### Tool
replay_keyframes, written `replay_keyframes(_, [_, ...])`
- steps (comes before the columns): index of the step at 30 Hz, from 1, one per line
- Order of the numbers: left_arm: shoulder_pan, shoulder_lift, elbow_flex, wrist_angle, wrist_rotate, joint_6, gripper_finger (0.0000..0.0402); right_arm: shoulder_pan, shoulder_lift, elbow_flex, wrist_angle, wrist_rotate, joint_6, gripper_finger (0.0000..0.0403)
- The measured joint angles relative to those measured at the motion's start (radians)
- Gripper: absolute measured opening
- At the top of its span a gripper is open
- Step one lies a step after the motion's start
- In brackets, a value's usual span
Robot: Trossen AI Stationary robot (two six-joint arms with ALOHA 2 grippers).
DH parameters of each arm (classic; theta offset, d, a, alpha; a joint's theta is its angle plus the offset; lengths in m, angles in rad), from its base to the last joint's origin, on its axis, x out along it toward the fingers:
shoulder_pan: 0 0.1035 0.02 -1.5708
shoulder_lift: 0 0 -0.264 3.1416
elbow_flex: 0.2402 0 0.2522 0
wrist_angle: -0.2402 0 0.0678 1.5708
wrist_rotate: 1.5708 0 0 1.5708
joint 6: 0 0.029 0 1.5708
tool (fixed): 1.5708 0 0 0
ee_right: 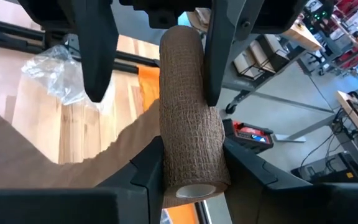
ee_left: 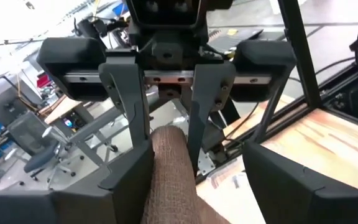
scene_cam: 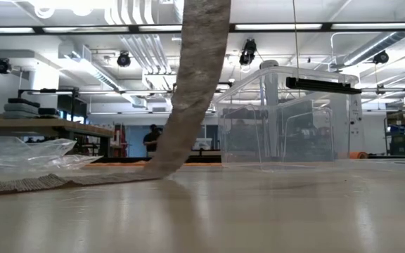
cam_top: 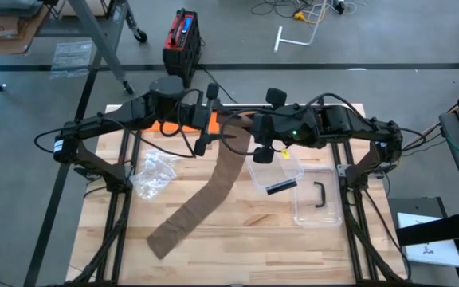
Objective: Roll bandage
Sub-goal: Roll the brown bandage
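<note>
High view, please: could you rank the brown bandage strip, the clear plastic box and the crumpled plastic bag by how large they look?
1. Brown bandage strip, the longest.
2. Clear plastic box, close behind in area, so first place is unsure.
3. Crumpled plastic bag, clearly the smallest.

Illumination is even and bright, supplied by long ceiling strip lights (scene_cam: pixel 297 27) seen in the low view. A broad pale sheen is thrown across the light wooden slatted table top (scene_cam: pixel 259 211), whose near part is rendered soft and out of focus. Glare is caught on the clear plastic lidded box (scene_cam: pixel 287 116) and on the crumpled transparent plastic bag (scene_cam: pixel 20 151). In the high view only faint, diffuse shadows are cast. The brown woven elastic bandage roll (ee_right: pixel 188 118) is rendered sharply; the room behind is blurred. Overexposure is noted at the left wrist view's upper corner.
</note>
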Motion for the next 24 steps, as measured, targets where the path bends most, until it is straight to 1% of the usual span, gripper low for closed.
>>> replay_keyframes(8, [0.000, 0.001, 0.001, -0.013, 0.001, -0.005, 0.0214, 0.000, 0.001, -0.003, -0.003, -0.019, -0.037, 0.0119])
replay_keyframes(12, [0.000, 0.002, 0.000, -0.026, 0.000, -0.040, 0.0208, -0.001, 0.015, -0.003, -0.002, -0.005, -0.065, 0.0118])
replay_keyframes(16, [0.000, 0.003, -0.001, -0.042, -0.006, -0.043, 0.0202, -0.001, 0.037, -0.003, -0.002, 0.034, -0.103, 0.0117])
replay_keyframes(22, [-0.001, 0.004, -0.001, -0.066, -0.066, -0.047, 0.0195, -0.001, 0.057, -0.003, 0.001, 0.064, -0.139, 0.0118])
replay_keyframes(24, [-0.001, 0.004, -0.001, -0.077, -0.072, -0.047, 0.0192, -0.001, 0.061, -0.003, 0.000, 0.064, -0.147, 0.0116])
